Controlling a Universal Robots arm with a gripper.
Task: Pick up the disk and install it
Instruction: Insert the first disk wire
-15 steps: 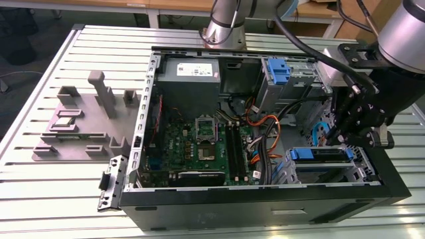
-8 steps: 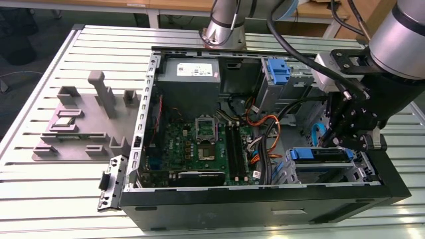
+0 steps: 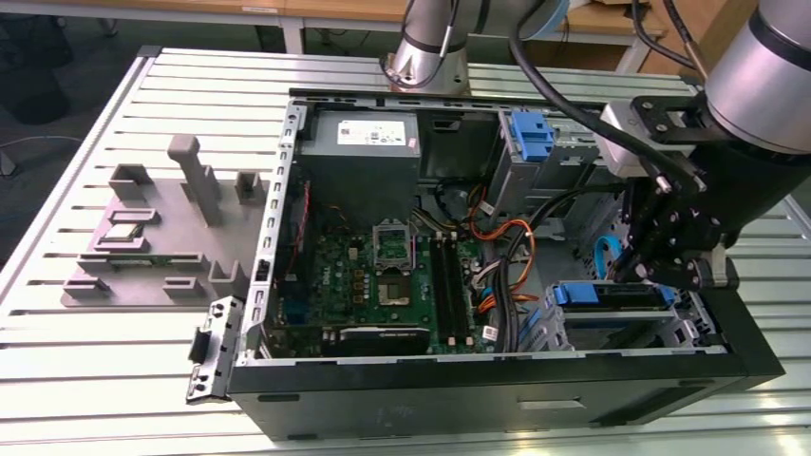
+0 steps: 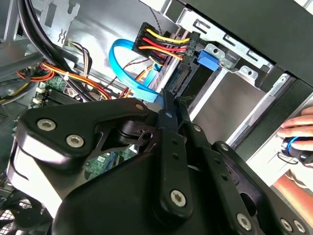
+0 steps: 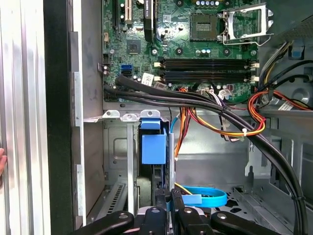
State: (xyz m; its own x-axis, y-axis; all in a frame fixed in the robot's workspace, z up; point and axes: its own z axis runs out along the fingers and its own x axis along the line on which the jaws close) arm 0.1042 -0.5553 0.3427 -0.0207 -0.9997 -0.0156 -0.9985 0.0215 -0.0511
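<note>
In the exterior view, an open computer case (image 3: 507, 375) lies on its side on a slatted metal surface (image 3: 76, 380). Inside the case sit a green motherboard (image 3: 380, 275), a grey power supply box (image 3: 361, 142) at the far end, and bundles of black, orange and blue cables (image 3: 507, 256). A bare blue bracket (image 3: 533, 133) stands in the far drive cage. The disk (image 3: 611, 296), showing its blue frame edge, sits in the near drive cage at the exterior view's right. The arm's claw (image 3: 671, 271) hangs just beside the disk, at its right end. A grey fixture block (image 3: 159, 228) rests on the surface outside the case, at the exterior view's left.

In the second wrist view, the black claw (image 4: 168, 110) has its fingers (image 4: 172, 105) drawn close together, pressed along a thin dark edge in the drive cage; whether that edge is the disk I cannot tell. A power connector with red, yellow and black wires (image 4: 164, 44) and a blue flat cable (image 4: 132, 73) lie just beyond. A person's hand (image 4: 298, 134) rests at the outer case wall.

In the first wrist view, the disk (image 5: 152, 149) stands edge-on in the metal cage (image 5: 115, 147), its blue tab showing, with the narrow claw (image 5: 168, 203) at its near edge. Black cables (image 5: 195, 100) cross above the cage, and the blue cable (image 5: 208, 196) loops on the case floor.
</note>
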